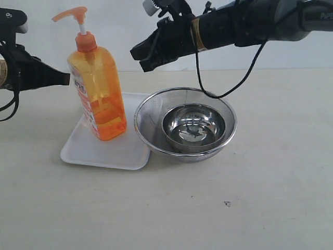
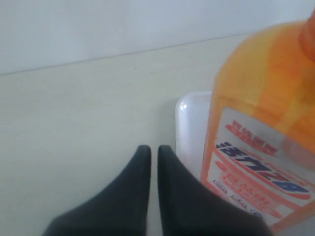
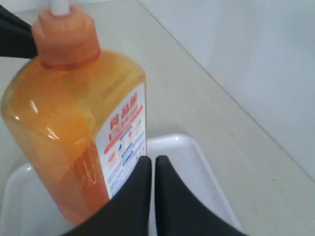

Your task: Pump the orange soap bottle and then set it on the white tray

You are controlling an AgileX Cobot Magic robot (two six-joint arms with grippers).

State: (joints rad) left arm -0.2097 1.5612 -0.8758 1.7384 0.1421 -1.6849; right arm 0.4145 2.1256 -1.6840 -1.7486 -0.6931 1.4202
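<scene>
The orange soap bottle [image 1: 101, 99] is seen standing upright on the white tray [image 1: 104, 153], so the placing step is judged done; whether it has been pumped cannot be told. The bottle is tall and flat-sided, of translucent orange plastic. It is topped by an orange pump head [image 1: 70, 14] on a white stem, which is raised. A white-orange label [image 2: 261, 172] with blue characters is carried on its side.

Liquid shows inside, so some weight is to be expected. The smooth plastic is judged slippery, and the thin walls are likely to give under a hard squeeze. Being tall on a narrow base, it could be tipped easily. A hold across the body below the shoulder is advised. The pump should be pressed straight down while the body is steadied.

The left tool [image 1: 65, 78] is held above the tray's edge, just beside the bottle, its fingers nearly together and holding nothing. The right tool [image 1: 143, 61] hangs above the tray on the other side, likewise nearly closed and empty. A mesh strainer [image 1: 151, 112] holding a steel bowl [image 1: 193, 125] rests on the surface [image 1: 260, 182] against the tray.
</scene>
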